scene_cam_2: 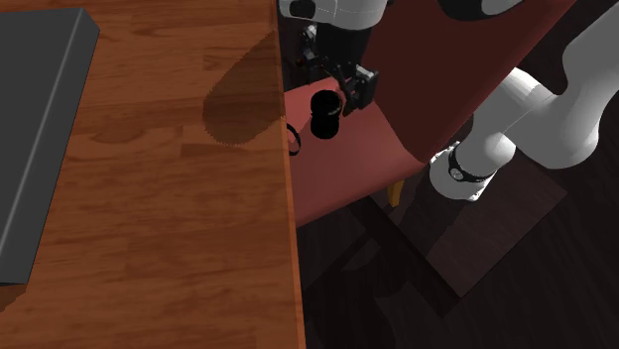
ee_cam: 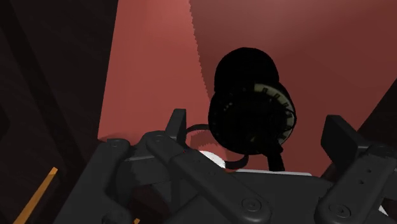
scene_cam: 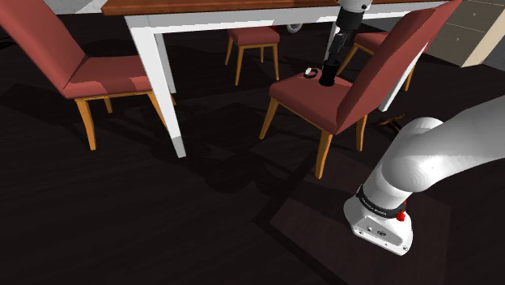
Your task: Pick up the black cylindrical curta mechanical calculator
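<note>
One black cylindrical calculator (scene_cam: 328, 79) stands on the red cushioned seat of a wooden-legged chair (scene_cam: 303, 99) in the shoulder view, just beside a small dark ring-shaped object (scene_cam: 310, 74) on the same seat. The all-black gripper (scene_cam: 330, 66) hangs right over the calculator, beside a white-legged table with a brown wooden top (scene_cam: 154, 40). Low on the white arm (scene_cam: 429, 154), a black band (scene_cam: 379, 207) bears pale lettering too small to read.

From the second exterior view, the calculator (scene_cam_2: 324, 114) sits on the red seat (scene_cam_2: 347, 174) near the edge of the wooden tabletop (scene_cam_2: 169, 218), with the gripper (scene_cam_2: 339, 91) close against its upper side. A flat dark grey slab (scene_cam_2: 35, 129) lies on the tabletop.

Seen from the wrist view, the calculator (ee_cam: 251, 108) lies between the two fingers (ee_cam: 177, 127), which stand spread on either side without touching it, so the gripper (ee_cam: 256, 121) clasps nothing. A pale ring of marks runs round the calculator's end; none of it can be read.
</note>
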